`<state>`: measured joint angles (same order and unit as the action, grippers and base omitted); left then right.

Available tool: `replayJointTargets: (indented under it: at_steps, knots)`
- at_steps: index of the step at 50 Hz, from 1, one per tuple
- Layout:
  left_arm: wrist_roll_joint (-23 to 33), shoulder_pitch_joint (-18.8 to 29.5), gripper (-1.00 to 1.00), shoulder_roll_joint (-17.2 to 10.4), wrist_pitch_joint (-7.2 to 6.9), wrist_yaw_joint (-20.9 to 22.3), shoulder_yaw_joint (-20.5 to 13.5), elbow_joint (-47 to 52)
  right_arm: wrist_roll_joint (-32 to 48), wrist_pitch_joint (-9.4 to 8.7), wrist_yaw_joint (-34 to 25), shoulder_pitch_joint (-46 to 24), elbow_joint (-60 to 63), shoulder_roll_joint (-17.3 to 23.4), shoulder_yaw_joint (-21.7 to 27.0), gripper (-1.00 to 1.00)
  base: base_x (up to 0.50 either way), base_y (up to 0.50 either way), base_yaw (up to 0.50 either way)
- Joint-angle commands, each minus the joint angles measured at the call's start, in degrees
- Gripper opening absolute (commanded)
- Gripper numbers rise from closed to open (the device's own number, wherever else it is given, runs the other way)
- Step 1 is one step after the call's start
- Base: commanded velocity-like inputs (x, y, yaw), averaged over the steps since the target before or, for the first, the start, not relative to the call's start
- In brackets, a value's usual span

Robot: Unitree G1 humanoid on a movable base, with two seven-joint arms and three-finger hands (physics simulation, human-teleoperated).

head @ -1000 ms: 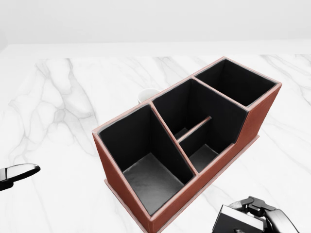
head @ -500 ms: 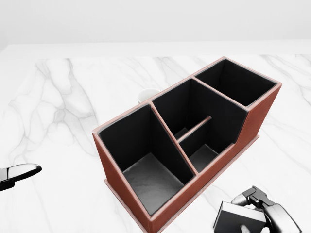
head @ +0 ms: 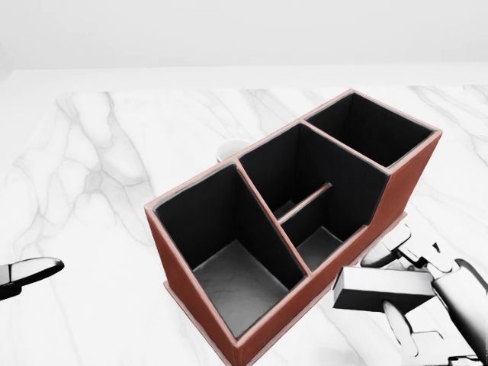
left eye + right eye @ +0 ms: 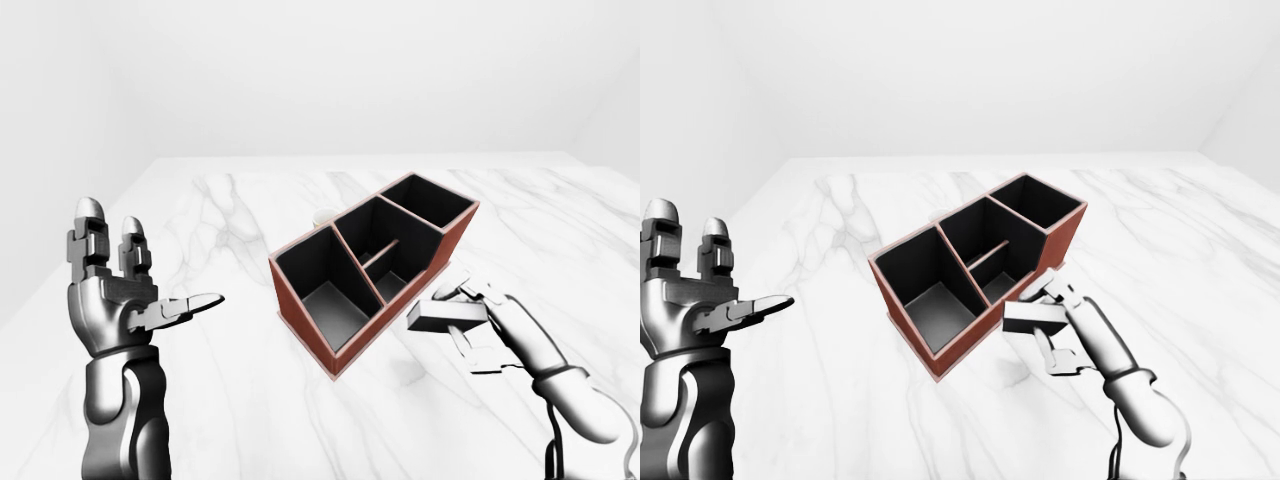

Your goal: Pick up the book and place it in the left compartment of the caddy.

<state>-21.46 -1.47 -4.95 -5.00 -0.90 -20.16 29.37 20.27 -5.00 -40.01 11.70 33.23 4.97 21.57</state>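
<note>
1. While your right hand [image 3: 415, 293] is carrying the book [image 3: 381, 288], its fingers [image 3: 398, 328] are closing around the slim black-and-white block, one finger under it and the others over its top edge, so the book is hanging clear of the tabletop [image 3: 91, 198].
2. You are holding the book just beside the near right wall of the caddy [image 3: 385, 200], roughly level with the rim and outside every compartment.
3. You are keeping your left hand [image 4: 115, 290] raised well to the left of the caddy, fingers spread wide and holding nothing.
4. You are, by my reading, in the carry step: the pick looks done, and the placing is not yet begun.
5. You are aiming for the left compartment [image 3: 221, 244], the large open one at the caddy's near left end, which is showing a bare dark floor.
6. You are going to need to lift the book above the rim, travel left across the divided middle section, and turn the book on edge so it drops between the walls.
7. You are also passing a small white object [image 3: 231, 148] peeking out past the caddy's far side; what it is I cannot tell.
</note>
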Motion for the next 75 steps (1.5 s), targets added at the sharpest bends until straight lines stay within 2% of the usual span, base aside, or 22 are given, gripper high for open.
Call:
replayJointTargets:
  at_steps: [1, 5, 13, 19, 34, 56, 75]
  knots:
    - [0.1, 0.1, 1.0, 0.0, 0.0, -0.1, 0.1, 0.0, -2.9, 0.0, 0.0, -2.5, 9.1, 0.5, 0.8, -1.0, 0.0, 0.0, 0.0]
    - [0.1, 0.1, 1.0, 0.0, 0.0, -0.1, 0.2, -0.2, -3.1, 0.0, 0.0, -4.4, 11.3, 1.3, -0.2, -1.0, 0.0, 0.0, 0.0]
    - [-0.1, 0.1, 1.0, -0.1, 0.0, -0.2, -0.1, 0.2, -2.0, 0.0, 0.0, -9.0, 13.8, 4.0, -5.4, -1.0, 0.0, 0.0, 0.0]
    - [0.1, 0.2, 1.0, -0.1, 0.0, 0.0, 0.1, -0.7, -2.0, 0.0, 0.0, -11.4, 13.0, 4.0, -10.7, -1.0, 0.0, 0.0, 0.0]
    - [0.0, 0.2, 1.0, -0.1, 0.0, -0.1, 0.0, -0.4, -3.6, 0.0, 2.5, -16.2, 11.2, 4.5, -16.7, -1.0, 0.0, 0.0, 0.0]
    - [0.1, 0.3, 1.0, -0.2, 0.0, 0.0, 0.1, -0.8, -5.5, 0.0, 6.9, -19.3, 3.8, 3.2, -20.7, -1.0, 0.0, 0.0, 0.0]
    - [0.1, 0.3, 1.0, -0.2, 0.0, 0.1, -0.1, -1.2, -7.1, 0.0, 9.2, -19.1, -3.2, 2.0, -21.4, -1.0, 0.0, 0.0, 0.0]
